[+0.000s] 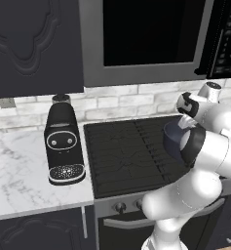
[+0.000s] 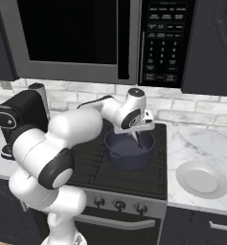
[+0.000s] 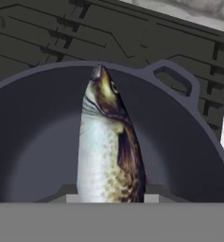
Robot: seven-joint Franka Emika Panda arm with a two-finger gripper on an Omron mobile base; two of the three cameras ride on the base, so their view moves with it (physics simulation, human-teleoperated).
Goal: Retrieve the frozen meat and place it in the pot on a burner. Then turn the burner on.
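The frozen meat point(image 3: 108, 151) is a whole speckled fish, silver-bellied with a brown back. My gripper point(image 3: 109, 194) is shut on the middle of its body, and it hangs head-down inside the pot point(image 3: 33, 137). The dark blue-grey pot point(image 2: 129, 155) stands on the right side of the black grated cooktop point(image 2: 88, 160), on a burner. In the right base view, my gripper point(image 2: 138, 136) reaches down into the pot from above its rim. In the left base view the arm covers much of the pot point(image 1: 171, 139). Small round knobs point(image 2: 119, 206) line the stove front.
A black coffee machine point(image 1: 63, 146) stands on the marble counter left of the cooktop. A white plate point(image 2: 202, 179) lies on the counter to the right. A microwave point(image 2: 86, 38) hangs above the stove.
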